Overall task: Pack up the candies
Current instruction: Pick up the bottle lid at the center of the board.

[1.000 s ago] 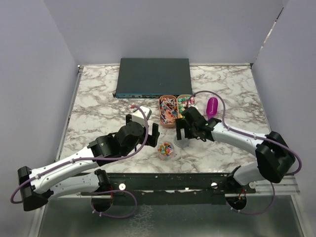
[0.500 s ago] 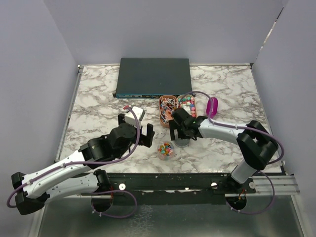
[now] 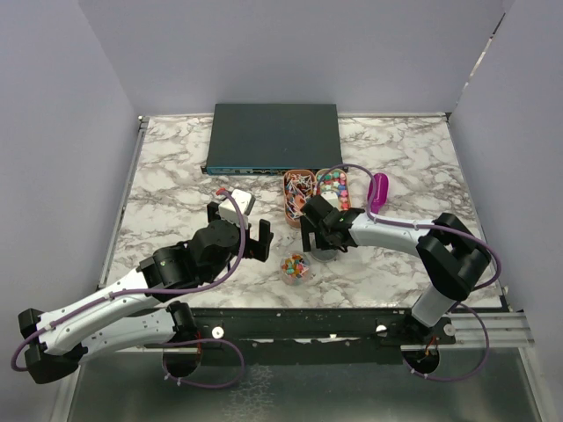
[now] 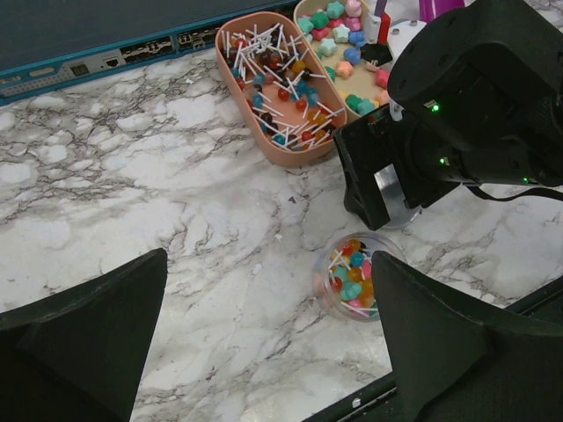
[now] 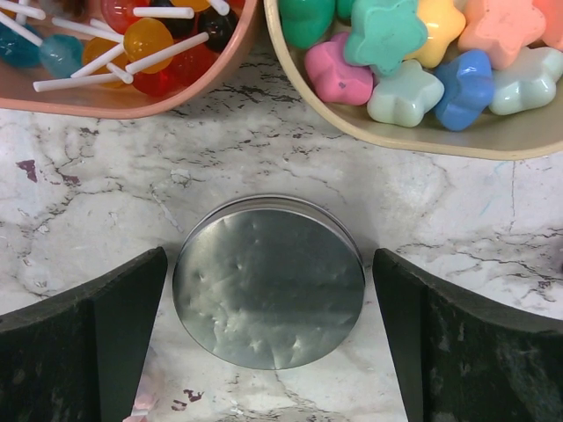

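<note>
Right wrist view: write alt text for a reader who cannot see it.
A round dented silver metal lid lies flat on the white marble tabletop between the open jaws of the right gripper. Above it are the edges of a salmon-pink tray of lollipops at left and a cream tray of pastel star-shaped candies at right.

Counted before my left gripper (image 4: 268, 264) and right gripper (image 5: 270, 255): two oval plastic trays, a salmon-pink tray (image 5: 114, 104) and a cream tray (image 5: 422, 145); one clear round jar (image 4: 319, 281); one round silver metal lid (image 5: 269, 294); one purple scoop (image 3: 378, 189).

Plain lilac-grey walls (image 3: 290, 53) close in a white-and-grey marble table (image 3: 176, 176) on its left, far and right sides, under even light.
</note>
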Controlling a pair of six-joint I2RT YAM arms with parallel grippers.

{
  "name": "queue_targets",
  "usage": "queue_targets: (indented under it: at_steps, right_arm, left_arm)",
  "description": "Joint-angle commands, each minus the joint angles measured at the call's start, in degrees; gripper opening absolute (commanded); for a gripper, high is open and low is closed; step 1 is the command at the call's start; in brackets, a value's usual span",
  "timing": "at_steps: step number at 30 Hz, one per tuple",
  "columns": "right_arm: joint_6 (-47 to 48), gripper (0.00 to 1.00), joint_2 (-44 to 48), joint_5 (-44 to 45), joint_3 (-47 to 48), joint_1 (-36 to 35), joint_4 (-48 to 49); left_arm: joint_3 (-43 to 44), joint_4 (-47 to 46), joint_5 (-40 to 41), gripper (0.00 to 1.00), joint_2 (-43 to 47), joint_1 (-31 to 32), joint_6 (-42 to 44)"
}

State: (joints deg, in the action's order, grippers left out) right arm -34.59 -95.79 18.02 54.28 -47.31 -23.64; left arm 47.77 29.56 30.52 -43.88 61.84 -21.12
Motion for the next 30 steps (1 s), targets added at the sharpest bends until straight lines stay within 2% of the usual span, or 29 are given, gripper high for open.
queue_targets:
  at_steps: [1,7,14,23,30]
  right_arm:
    - [-1.45,0.98,-0.61,3.31,0.29,-0.48,-2.45]
    - [-1.53,0.83,-0.36,3.12,-0.36,-0.58,-2.22]
    - [-1.62,0.73,1.27,2.92,-0.93,-0.53,-2.42]
    - [-0.85,0.71,10.35,3.41,0.43,-0.61,-6.59]
    - [1.1,0.69,16.84,-0.65,2.88,-2.57,-8.53]
  left_arm:
    - [-0.38,0.97,1.46,0.99,0.24,-0.15,0.69]
    - [-0.37,1.05,1.33,0.99,-0.11,-0.14,0.73]
    - [-0.32,1.15,1.56,0.99,-0.16,-0.15,0.66]
    - [-0.32,1.25,1.56,0.99,-0.02,-0.15,0.47]
    - [-0.27,1.46,2.03,0.99,0.15,-0.24,0.32]
